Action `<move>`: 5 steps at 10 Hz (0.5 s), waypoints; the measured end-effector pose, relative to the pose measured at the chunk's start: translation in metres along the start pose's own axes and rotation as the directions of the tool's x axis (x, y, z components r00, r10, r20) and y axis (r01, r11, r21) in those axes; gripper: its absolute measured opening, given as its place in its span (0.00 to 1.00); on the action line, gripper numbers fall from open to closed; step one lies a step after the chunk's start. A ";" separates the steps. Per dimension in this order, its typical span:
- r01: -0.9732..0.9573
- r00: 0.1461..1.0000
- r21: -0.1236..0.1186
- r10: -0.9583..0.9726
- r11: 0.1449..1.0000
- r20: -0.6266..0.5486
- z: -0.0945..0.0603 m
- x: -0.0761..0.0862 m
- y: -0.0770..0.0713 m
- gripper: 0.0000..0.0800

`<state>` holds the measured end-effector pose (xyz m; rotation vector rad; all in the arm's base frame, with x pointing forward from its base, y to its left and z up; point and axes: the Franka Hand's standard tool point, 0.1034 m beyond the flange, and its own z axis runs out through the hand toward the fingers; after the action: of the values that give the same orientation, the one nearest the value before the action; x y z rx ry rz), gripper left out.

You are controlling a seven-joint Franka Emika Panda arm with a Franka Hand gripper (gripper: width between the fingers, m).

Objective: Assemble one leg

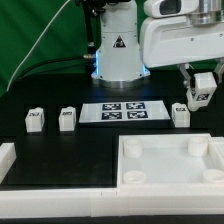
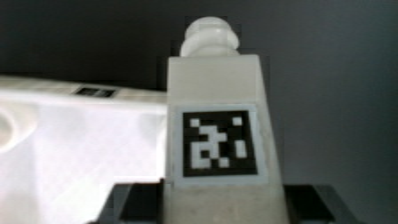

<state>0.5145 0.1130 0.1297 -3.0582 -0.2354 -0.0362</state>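
Observation:
My gripper [image 1: 200, 97] is shut on one leg [image 1: 201, 88] and holds it above the table at the exterior view's right. In the wrist view this leg [image 2: 217, 110] is a white block with a black-and-white tag and a rounded peg at its far end, clamped between my dark fingers [image 2: 139, 203]. Three more legs stand on the black table: two on the exterior view's left [image 1: 35, 120] [image 1: 68, 118] and one just below my gripper [image 1: 181, 114]. The large white tray [image 1: 170, 160] with corner sockets lies in front, and part of it shows in the wrist view [image 2: 54, 125].
The marker board [image 1: 122, 110] lies flat in the middle of the table, in front of the robot base [image 1: 118, 55]. A white raised border [image 1: 40, 185] runs along the front left. A green curtain hangs behind.

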 end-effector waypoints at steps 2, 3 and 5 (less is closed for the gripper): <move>0.025 0.999 0.004 -0.024 1.000 -0.022 0.000 0.023 0.008 0.37; 0.042 0.999 0.006 -0.042 0.999 -0.027 0.004 0.032 0.010 0.37; 0.058 0.996 0.002 -0.057 0.998 -0.069 0.007 0.040 0.012 0.37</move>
<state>0.5557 0.1081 0.1231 -3.0388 -0.3186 -0.1444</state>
